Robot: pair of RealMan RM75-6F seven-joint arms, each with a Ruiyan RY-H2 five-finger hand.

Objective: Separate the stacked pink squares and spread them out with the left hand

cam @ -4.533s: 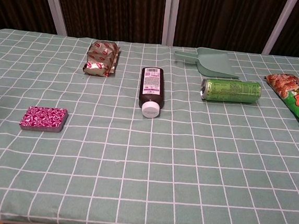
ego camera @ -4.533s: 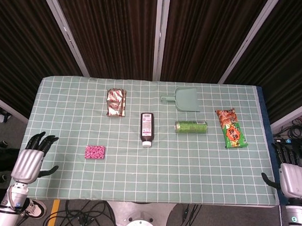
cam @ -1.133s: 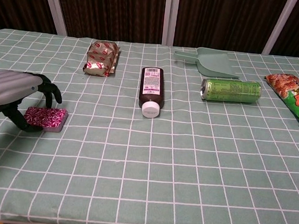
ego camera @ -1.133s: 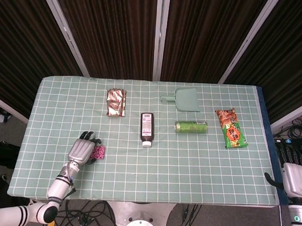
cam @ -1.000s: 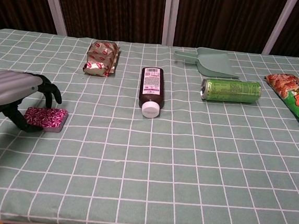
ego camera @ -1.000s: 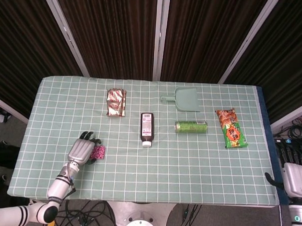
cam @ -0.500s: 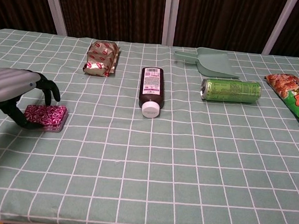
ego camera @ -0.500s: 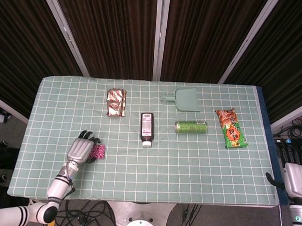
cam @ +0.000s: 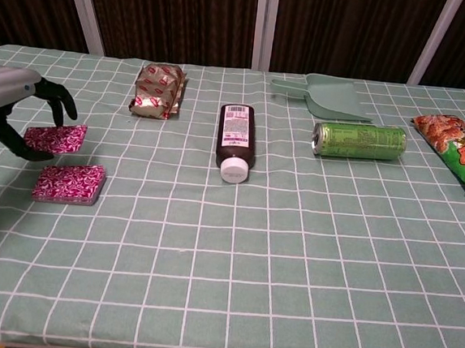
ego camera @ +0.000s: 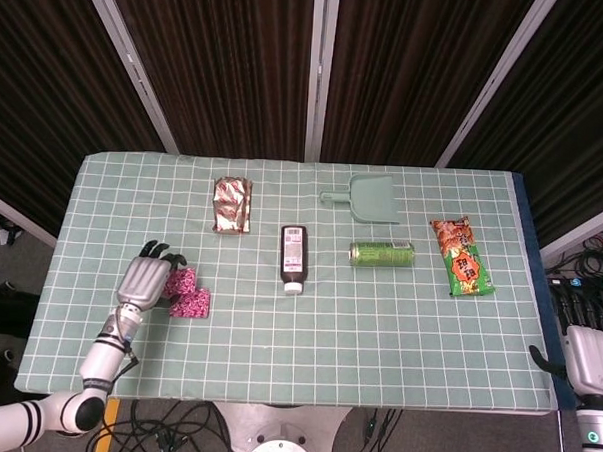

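Left hand (cam: 10, 110) cut by frame edge; right hand (ego camera: 586, 359) partly cropped.

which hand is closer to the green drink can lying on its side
Right. The right hand hangs off the table's right edge, right of and nearer than the green drink can; the left hand is far across the table at the pink squares.

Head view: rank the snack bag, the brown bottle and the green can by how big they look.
1. Snack bag, longest and widest.
2. Brown bottle, nearly as long but narrower.
3. Green can, shortest by a little.
All three lie flat at a similar depth on the table, so camera nearness hardly affects this.
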